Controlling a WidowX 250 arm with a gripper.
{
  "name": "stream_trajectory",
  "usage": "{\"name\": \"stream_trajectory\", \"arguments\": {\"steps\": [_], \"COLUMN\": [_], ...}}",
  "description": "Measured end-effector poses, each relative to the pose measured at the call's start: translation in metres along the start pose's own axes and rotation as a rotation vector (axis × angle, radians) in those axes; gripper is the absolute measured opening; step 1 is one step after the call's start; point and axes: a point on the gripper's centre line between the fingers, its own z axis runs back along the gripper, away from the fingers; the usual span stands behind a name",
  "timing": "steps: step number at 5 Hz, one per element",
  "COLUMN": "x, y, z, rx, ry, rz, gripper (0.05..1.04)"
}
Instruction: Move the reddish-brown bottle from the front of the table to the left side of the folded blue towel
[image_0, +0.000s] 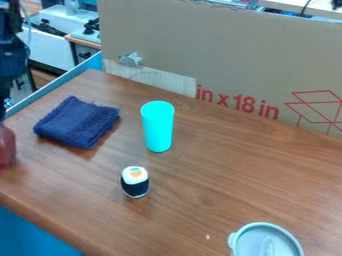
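A wood-grained table (220, 185) fronts flat brown cardboard (227, 45). The black gripper (9, 65) is at the left edge, its grip unclear. Then come a nubby navy cloth (77, 122), smooth turquoise cup (158, 127), round grey container (262, 242), dark-banded sushi piece (135, 184) and, directly below the gripper, a dull-red, round-cornered object (7, 147).

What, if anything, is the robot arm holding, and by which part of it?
It cannot be told: a reddish thing is at the left edge, just below the dark arm, but no hold can be made out.
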Motion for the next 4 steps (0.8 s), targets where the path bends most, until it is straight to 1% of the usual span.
{"name": "stream_trajectory", "arguments": {"steps": [1,2,3,4], "x": [0.003,0.002,0.000,-0.005], "y": [0.003,0.001,-0.005,-0.007], "z": [0.000,-0.001,-0.003,0.013], "rx": [0.019,0.018,0.011,0.026], "ry": [-0.016,-0.010,-0.033,-0.074], "rz": [-0.011,-0.002,0.024,0.056], "gripper": [0.350,0.394,0.700,0.971]}}
